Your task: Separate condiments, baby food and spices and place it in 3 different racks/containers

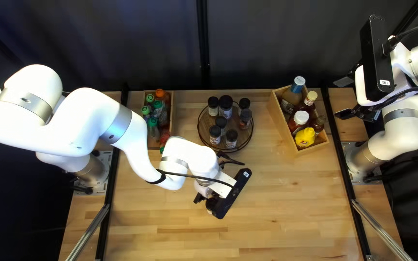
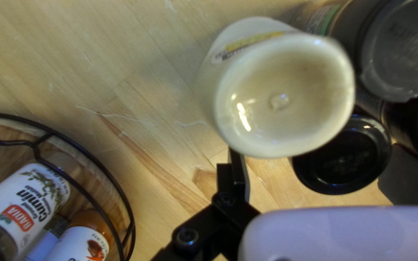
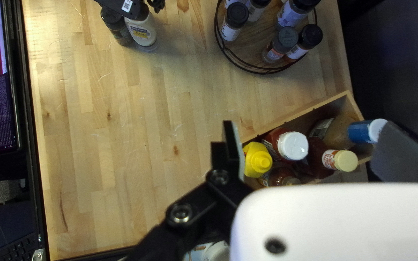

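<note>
Nearest, your left gripper [image 1: 206,198] is standing wide, its fingers reaching among the unsorted things on the table. In its wrist view, a pale bottle [image 2: 284,96] is facing you with its rounded end just ahead of the fingers; a black lid [image 2: 342,157] is showing between them, and a dark jar [image 2: 407,53] is crowding the bottle. Beside this gripper, the round rack [image 3: 250,46] is holding spice jars [image 1: 225,106]. Farther off, past the left forearm, a wooden box [image 1: 172,104] is holding containers with green and orange caps. Well apart from them, your right gripper [image 1: 345,98] is hovering wide and holding nothing; ahead of and below it, a slanted box [image 1: 311,148] is carrying condiment bottles, the yellow one [image 1: 305,137] among them.
</note>
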Robot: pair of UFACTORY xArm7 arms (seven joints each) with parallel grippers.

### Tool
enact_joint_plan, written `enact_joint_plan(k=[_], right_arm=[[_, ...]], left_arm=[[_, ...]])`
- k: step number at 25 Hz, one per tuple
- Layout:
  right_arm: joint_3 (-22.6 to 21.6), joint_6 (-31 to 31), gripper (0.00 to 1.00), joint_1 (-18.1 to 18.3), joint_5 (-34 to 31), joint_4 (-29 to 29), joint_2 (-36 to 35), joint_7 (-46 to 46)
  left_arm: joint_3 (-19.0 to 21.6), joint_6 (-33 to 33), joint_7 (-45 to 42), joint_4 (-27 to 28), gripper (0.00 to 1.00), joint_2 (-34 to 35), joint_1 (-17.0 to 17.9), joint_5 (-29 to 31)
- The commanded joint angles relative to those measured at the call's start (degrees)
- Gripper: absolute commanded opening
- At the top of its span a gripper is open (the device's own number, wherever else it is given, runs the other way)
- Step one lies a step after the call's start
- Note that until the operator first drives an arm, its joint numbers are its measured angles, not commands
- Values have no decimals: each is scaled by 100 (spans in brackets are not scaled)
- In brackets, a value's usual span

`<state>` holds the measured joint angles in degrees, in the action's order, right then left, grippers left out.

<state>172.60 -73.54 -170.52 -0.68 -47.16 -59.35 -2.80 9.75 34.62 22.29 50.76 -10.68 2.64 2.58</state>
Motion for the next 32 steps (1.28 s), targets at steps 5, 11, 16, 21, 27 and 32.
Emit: enact_joint_plan(k=[5, 11, 16, 21, 27, 32], right_arm=[[0, 0, 100, 0, 0, 0, 0, 0], [0, 0, 100, 0, 0, 0, 0, 0], [0, 0, 100, 0, 0, 0, 0, 0], [0, 0, 100, 0, 0, 0, 0, 0], [0, 0, 100, 0, 0, 0, 0, 0], [0, 0, 100, 0, 0, 0, 0, 0]], left_arm=[[76, -114, 228, 12, 100, 22, -72, -300], [115, -31, 203, 54, 0, 104, -43, -338], [131, 186, 153, 45, 0, 328, -22, -328], [67, 829, -90, -231, 0, 1218, -99, -238], [-224, 1717, -453, -654, 0, 2624, -540, 87], [-505, 1636, -1000, -933, 0, 2959, -1143, 549]])
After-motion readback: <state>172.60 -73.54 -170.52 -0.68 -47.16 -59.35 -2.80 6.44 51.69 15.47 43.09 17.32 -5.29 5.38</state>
